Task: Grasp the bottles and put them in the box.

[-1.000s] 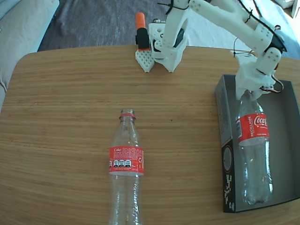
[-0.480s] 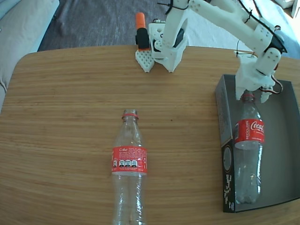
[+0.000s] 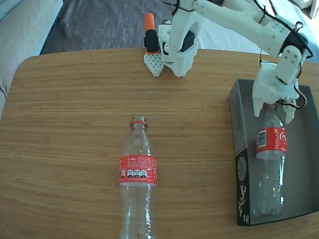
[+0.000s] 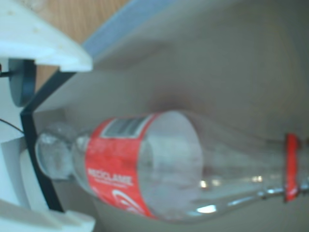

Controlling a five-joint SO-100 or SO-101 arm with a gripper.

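One clear Coca-Cola bottle [image 3: 137,172] with a red label lies on the wooden table, neck pointing away, far left of the arm. A second bottle [image 3: 270,164] lies lengthwise inside the dark grey box [image 3: 240,149] at the right. My white gripper [image 3: 273,112] hangs over that bottle's neck end, open, a finger on either side of the shoulder. The neck itself is hidden under the gripper. In the wrist view the bottle [image 4: 159,169] rests on the box floor [image 4: 231,72], red neck ring at the right, with a white finger [image 4: 43,41] at the upper left.
The arm's white base [image 3: 177,50] and an orange-topped clamp [image 3: 151,37] stand at the table's far edge. A pale sofa [image 3: 22,25] lies beyond the table's left corner. The box sits near the right table edge.
The bottle in the box still lies lengthwise. The gripper has let go of it and shifted slightly right and nearer over the shoulder.
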